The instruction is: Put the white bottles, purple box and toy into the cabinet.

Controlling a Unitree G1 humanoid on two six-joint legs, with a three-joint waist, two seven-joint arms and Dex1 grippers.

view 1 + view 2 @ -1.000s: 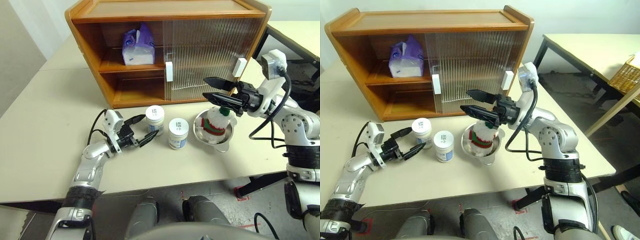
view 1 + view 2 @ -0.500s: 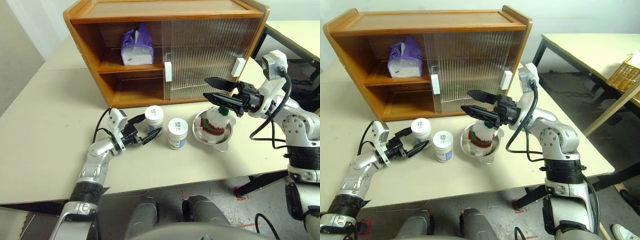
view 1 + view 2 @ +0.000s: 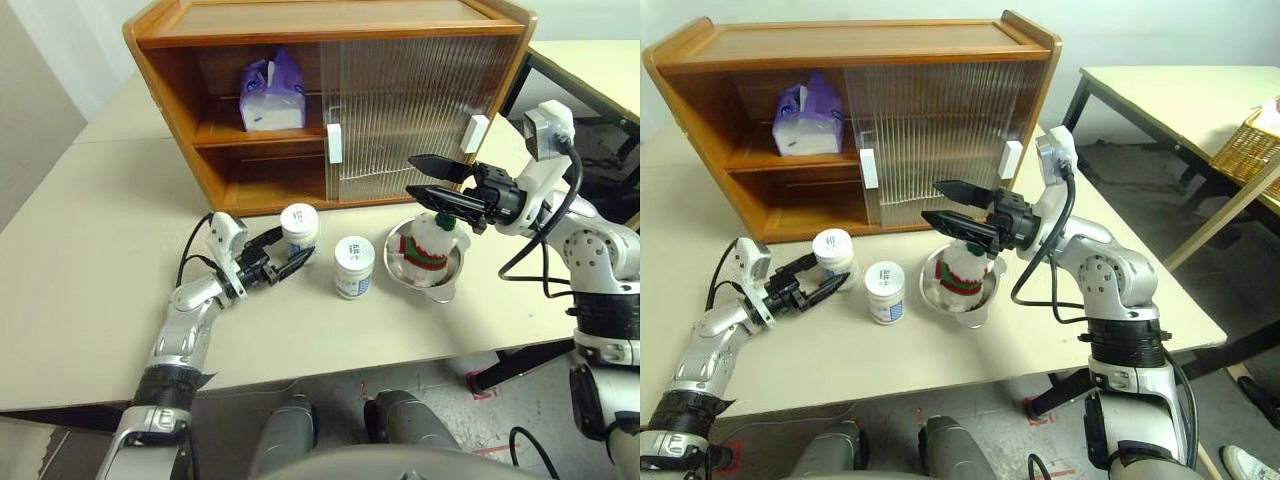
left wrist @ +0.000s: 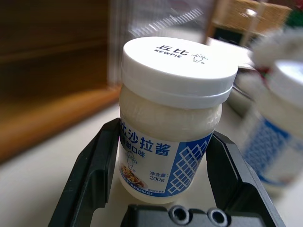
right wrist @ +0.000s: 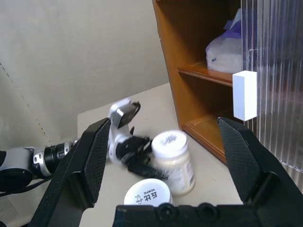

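Note:
My left gripper [image 3: 296,243] is shut on one white bottle [image 3: 298,222], its black fingers [image 4: 94,161] pressing the jar's sides just below the lid. That bottle [image 4: 171,118] is still on the table in front of the cabinet [image 3: 330,35]. The second white bottle [image 3: 354,265] stands on the table beside it. The purple box [image 3: 272,92] sits on the cabinet's upper shelf, at the open left side. The toy [image 3: 432,245] lies in a steel bowl [image 3: 455,285]. My right gripper [image 3: 410,174] hangs open just above the toy, pointing left.
Two ribbed sliding doors [image 3: 400,100] with white handles cover the cabinet's right half; the left half stands open, and its lower shelf [image 3: 275,185] is bare. Another table with a wicker basket [image 3: 1250,150] stands to the right.
My left gripper has closed around the nearer white bottle and shifted it a little, toward the cabinet. The right arm has kept still.

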